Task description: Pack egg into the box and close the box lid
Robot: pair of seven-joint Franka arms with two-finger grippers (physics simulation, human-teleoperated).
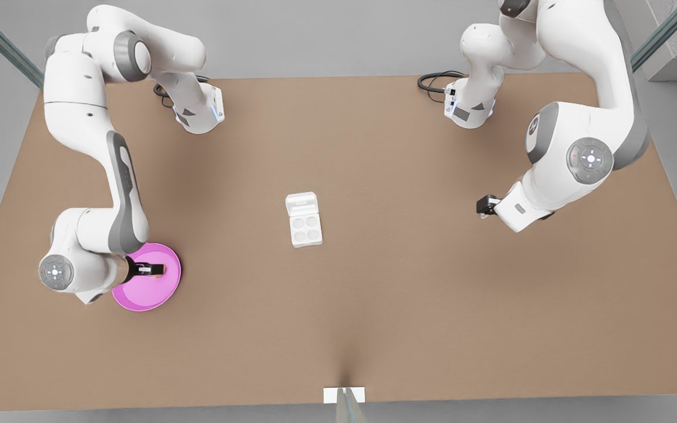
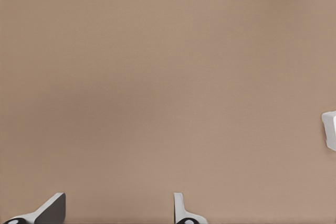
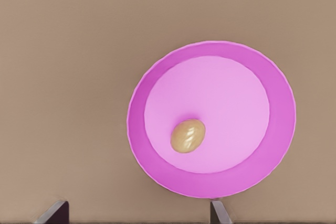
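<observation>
The right gripper (image 1: pixel 159 269), fingers spread and empty, hovers over the pink plate (image 3: pixel 273 145) at the front view's lower left, where the egg (image 3: pixel 187 136) lies: smooth, rounded, likely fragile, best pinched gently across its narrow middle. The left gripper (image 1: pixel 482 207) waits open at the front view's right, the box (image 1: pixel 304 219) centre-frame, its box lid (image 1: pixel 301 203) open.

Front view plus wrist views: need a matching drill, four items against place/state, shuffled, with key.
Items
1. egg
2. box lid
3. right claw
4. left claw

Place/state
A. open, over bare table
B. lying on the pink plate
C. folded open, flat beside the four empty cups of the box
D. open, above the pink plate

Pairs: 1-B, 2-C, 3-D, 4-A
</observation>
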